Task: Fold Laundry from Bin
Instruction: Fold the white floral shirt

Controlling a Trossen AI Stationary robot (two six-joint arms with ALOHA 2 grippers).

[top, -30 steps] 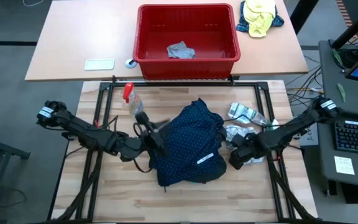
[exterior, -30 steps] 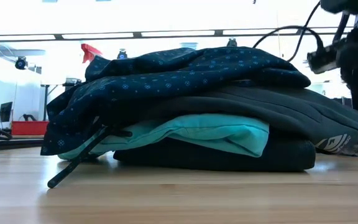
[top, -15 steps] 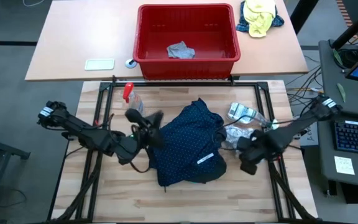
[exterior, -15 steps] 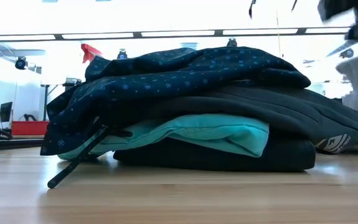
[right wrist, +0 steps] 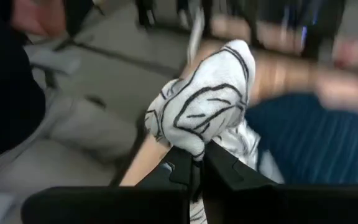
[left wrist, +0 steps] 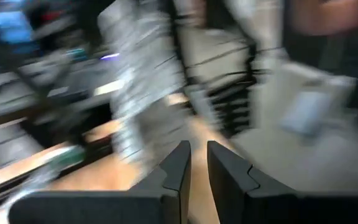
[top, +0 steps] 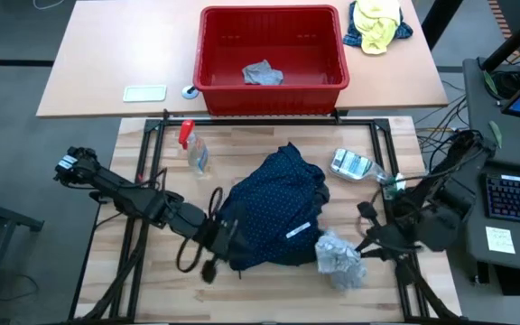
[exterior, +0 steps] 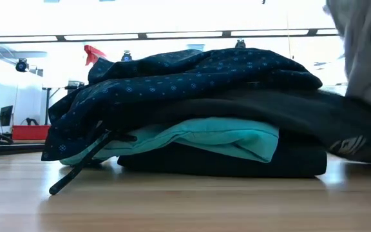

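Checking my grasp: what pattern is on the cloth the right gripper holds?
White cloth with black line markings, clearest in the right wrist view.

My wooden table (top: 269, 293) carries the stacked laundry (top: 273, 217) at its middle, a spray bottle (top: 192, 149) far left, and a crumpled packet (top: 350, 164) far right.

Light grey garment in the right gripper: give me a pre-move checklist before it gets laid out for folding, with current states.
1. Right gripper shut on the light grey garment: ok.
2. Garment spread flat: not ok, bunched.
3. Clear of the pile of laundry: cannot tell, it hangs at the pile's edge.
4. Left gripper empty, fingers nearly shut: ok.
5. Bin emptied: not ok, a grey piece remains.
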